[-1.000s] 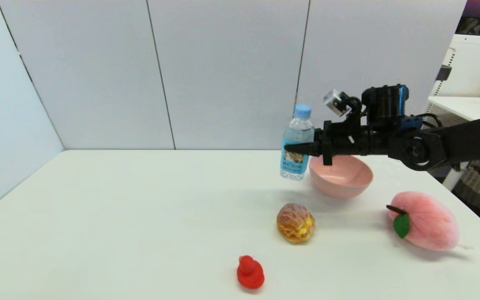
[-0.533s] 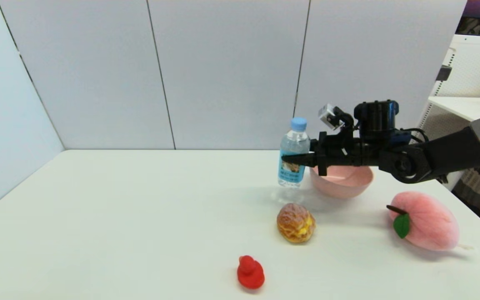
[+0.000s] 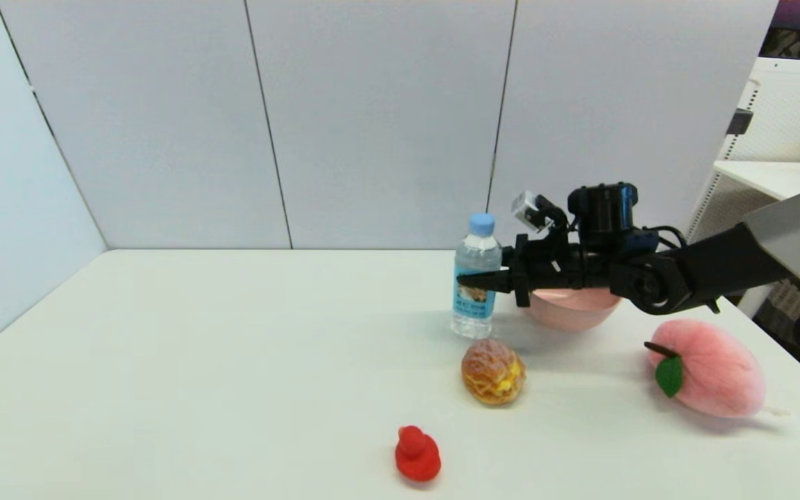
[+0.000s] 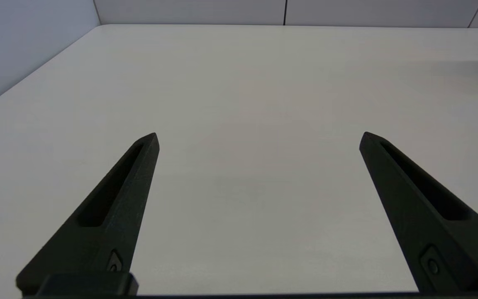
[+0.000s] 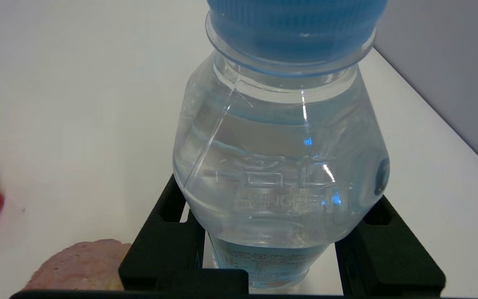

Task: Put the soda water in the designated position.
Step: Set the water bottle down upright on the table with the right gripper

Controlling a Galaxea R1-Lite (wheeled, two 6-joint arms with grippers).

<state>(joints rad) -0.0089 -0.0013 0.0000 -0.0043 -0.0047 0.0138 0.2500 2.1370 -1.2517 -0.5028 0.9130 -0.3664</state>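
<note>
As the right gripper [image 3: 487,280] carries it down and leftward from a second ago, the bottle [image 3: 475,286] stays clamped upright, its base now at the table [image 3: 233,361] beside the bun [image 3: 492,371]. Release looks imminent. The left gripper [image 4: 258,141] hovers open, idle.

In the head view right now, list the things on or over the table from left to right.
red duck toy → soda water, held upright in the right gripper → cream puff → pink bowl → plush peach. The left gripper is out of this view.
</note>
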